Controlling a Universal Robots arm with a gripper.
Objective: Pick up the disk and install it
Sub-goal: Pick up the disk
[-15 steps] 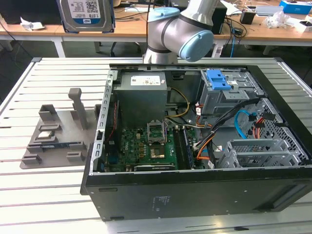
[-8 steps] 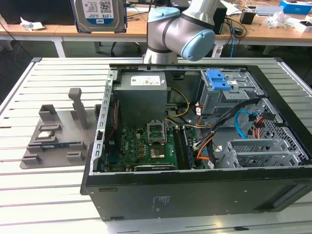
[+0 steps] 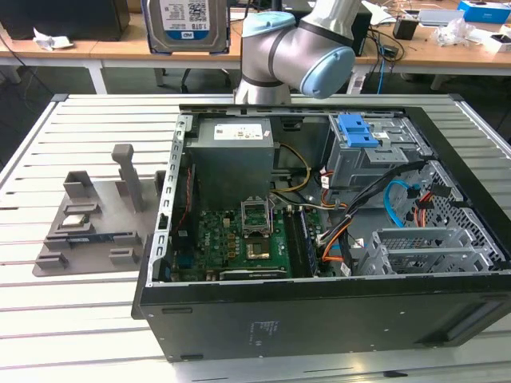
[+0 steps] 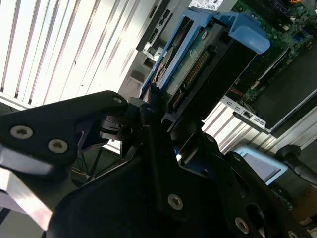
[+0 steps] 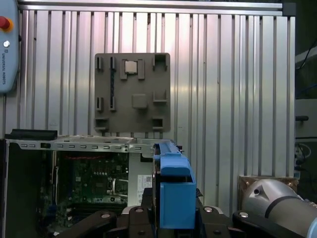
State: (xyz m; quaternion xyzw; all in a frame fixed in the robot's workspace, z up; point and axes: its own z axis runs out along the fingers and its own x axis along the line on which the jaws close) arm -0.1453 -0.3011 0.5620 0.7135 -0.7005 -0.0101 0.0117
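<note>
Disk (image 3: 185,22) hangs high in the air, clear of the open computer case (image 3: 319,323) and off toward the exterior view's left of the drive cage (image 3: 375,159). That is where the trouble could start. My read: a hold on a plastic rail is a slippery one, so a jolt or a fast swing could let the drive twist in the grip, or drop onto the case or the slatted table (image 3: 80,335).

Second worry: the orange and blue cables (image 3: 339,231) lie loose just beside the cage. A crooked approach could snag them or knock the bracket against the case's metal edge.

Now the hold itself. In the second wrist view the gripper (image 4: 166,111) has its black jaws pressed in on the drive. The blue rail bracket (image 4: 198,44) and the connector edge stick out beyond the fingertips. In the first wrist view that bracket stands straight up between the two jaws, one on each side, pinched with no gap showing. The grey parts tray (image 5: 132,91) lies on the table, well apart from all this.
</note>
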